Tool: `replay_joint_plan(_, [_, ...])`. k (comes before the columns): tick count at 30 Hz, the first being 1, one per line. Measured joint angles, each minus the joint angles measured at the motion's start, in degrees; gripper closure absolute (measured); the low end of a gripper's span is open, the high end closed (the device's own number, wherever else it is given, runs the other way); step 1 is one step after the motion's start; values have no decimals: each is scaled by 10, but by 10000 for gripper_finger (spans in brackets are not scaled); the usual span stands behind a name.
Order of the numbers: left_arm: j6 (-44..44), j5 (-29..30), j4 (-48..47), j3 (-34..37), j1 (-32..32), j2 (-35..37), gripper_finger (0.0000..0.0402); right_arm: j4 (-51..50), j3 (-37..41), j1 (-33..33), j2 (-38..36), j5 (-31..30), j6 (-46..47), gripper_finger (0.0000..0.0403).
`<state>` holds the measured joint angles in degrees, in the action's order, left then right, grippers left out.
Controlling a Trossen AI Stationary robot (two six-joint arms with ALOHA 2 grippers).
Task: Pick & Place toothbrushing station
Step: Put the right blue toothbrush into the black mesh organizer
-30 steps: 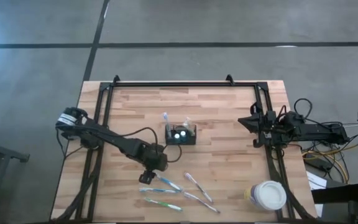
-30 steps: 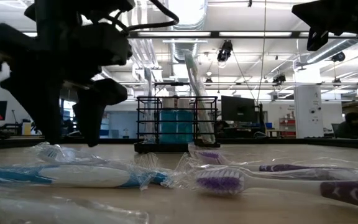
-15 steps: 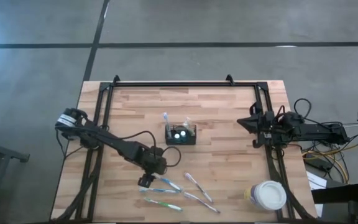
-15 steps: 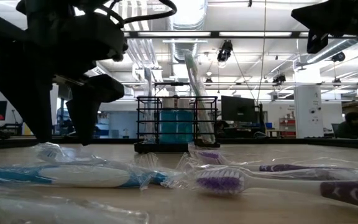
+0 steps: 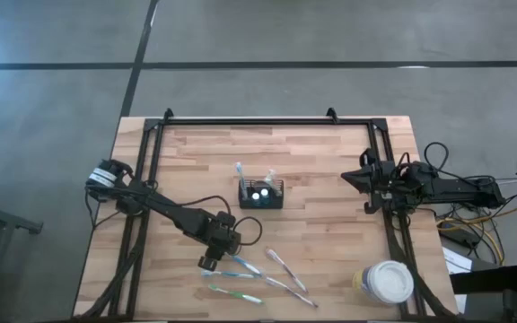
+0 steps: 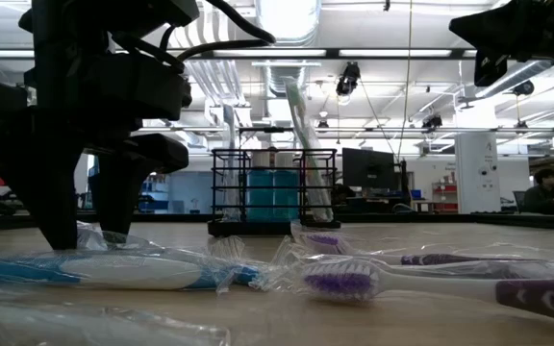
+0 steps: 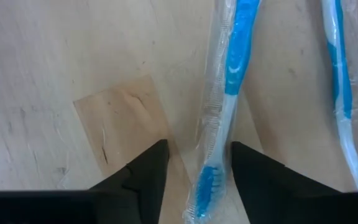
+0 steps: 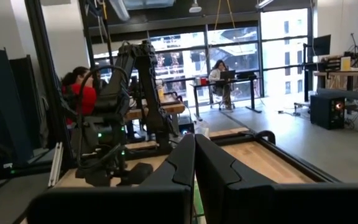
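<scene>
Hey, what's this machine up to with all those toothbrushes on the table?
The left gripper is down at the table with its open fingers on either side of a wrapped blue toothbrush, about to pick it up. A few more wrapped toothbrushes lie beside it. Farther back stands a black wire caddy that already holds a couple of brushes and tubes. The right gripper waits, shut, above the table's right edge, well back from a white-lidded cup.

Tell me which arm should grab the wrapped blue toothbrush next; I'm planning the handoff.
Left. The left gripper is open and straddles the blue toothbrush at its brush end, low over the table. The right gripper is shut and parked at the table's right edge, far from the loose toothbrushes.
</scene>
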<state>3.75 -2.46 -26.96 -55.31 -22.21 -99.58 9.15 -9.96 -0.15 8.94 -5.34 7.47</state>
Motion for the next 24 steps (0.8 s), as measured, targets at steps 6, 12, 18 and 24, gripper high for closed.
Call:
replay_joint_plan(6, [-3, 13, -1, 1, 0, 7, 272, 0, 0, 0, 2, 0, 0, 394])
replay_joint_plan(12, [-11, 15, -30, -11, 0, 15, 353, -1, 0, 0, 2, 0, -3, 394])
replay_joint_plan(18, [-22, 53, -112, -51, -1, 21, 393, -1, 0, 0, 8, 9, -4, 394])
replay_joint_plan(24, [-55, 158, -247, -133, -6, 23, 396, -36, -30, 0, 57, 19, -9, 394])
